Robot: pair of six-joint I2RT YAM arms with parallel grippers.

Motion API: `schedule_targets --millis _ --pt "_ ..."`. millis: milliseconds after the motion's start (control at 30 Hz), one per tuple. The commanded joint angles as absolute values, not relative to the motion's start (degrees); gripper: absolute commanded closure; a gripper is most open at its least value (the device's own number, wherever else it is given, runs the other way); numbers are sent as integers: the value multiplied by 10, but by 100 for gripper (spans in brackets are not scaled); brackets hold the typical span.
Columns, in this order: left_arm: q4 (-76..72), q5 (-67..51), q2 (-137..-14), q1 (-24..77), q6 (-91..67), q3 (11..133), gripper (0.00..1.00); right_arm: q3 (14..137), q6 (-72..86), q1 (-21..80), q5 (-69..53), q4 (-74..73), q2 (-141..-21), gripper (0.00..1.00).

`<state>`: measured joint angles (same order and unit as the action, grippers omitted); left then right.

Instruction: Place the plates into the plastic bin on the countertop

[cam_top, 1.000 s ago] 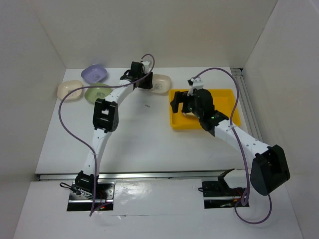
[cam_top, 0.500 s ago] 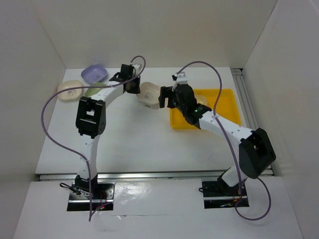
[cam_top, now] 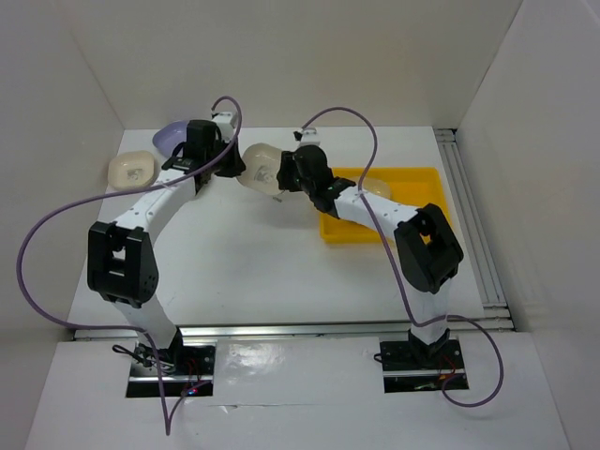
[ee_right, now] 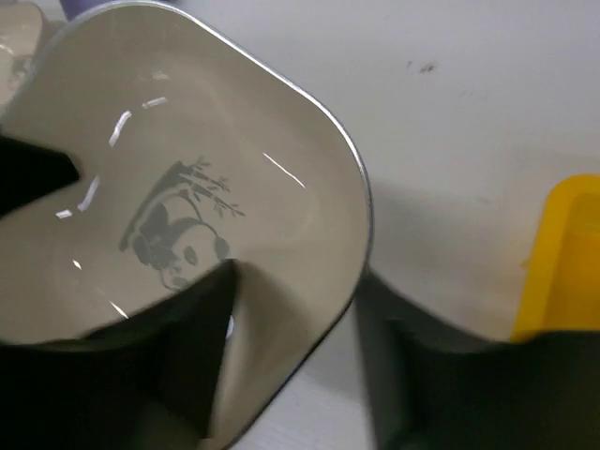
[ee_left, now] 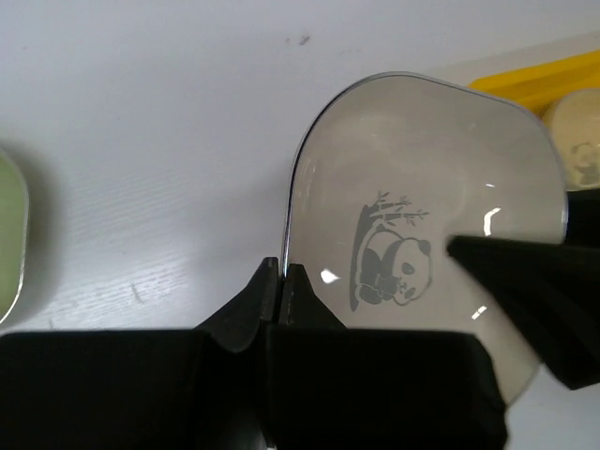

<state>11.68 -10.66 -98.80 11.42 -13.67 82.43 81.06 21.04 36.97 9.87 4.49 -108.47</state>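
A cream plate (cam_top: 260,164) with a panda mark hangs tilted above the countertop (cam_top: 262,253), between both arms. My left gripper (cam_top: 234,161) (ee_left: 281,272) is shut on its left rim. My right gripper (cam_top: 284,173) (ee_right: 298,277) straddles the opposite rim, one finger inside the plate (ee_right: 234,122) and one outside, with a gap still showing. The yellow plastic bin (cam_top: 375,232) (ee_right: 572,253) lies just right of it and holds another cream plate (cam_top: 375,187). A lavender plate (cam_top: 173,139) and a cream plate (cam_top: 131,169) sit at the back left. A pale green plate (ee_left: 7,234) shows at the left wrist view's edge.
White walls close in the back and both sides. A metal rail (cam_top: 473,225) runs along the right edge of the countertop. Purple cables loop above both arms. The left arm's links cover part of the plate group at the back left.
The left gripper shut on the cream plate, lifted it and carried it leftward. The right gripper came out of the bin to the plate and narrowed its jaws around the rim.
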Motion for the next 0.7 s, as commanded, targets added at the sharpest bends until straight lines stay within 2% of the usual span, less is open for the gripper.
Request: schedule_targets --millis 0,33,133,167,200,233,300,367,533,667 --pt "87 -151 -951 112 -156 805 100 823 236 384 122 65 -1085 58" --pt "87 -156 -946 112 -161 805 100 823 243 384 122 65 -1085 70" --pt "95 -177 -940 112 -161 811 100 817 254 389 136 51 -1073 100" --pt "104 -184 -940 112 -156 811 99 824 254 389 142 42 -1068 100" --pt "112 -192 -940 112 -156 821 91 824 254 389 149 33 -1068 100" --pt "118 -205 -940 112 -149 829 65 831 254 389 168 13 -1062 100" --pt "123 -221 -940 106 -142 829 20 841 254 378 186 -12 -1062 100" --pt "142 -244 -919 95 -134 842 0 848 254 361 186 -42 -1056 100" --pt "177 -309 -869 52 -111 868 0 809 239 286 170 -60 -996 100" --pt "224 -252 -856 28 -65 880 0 755 185 215 147 -73 -934 100"
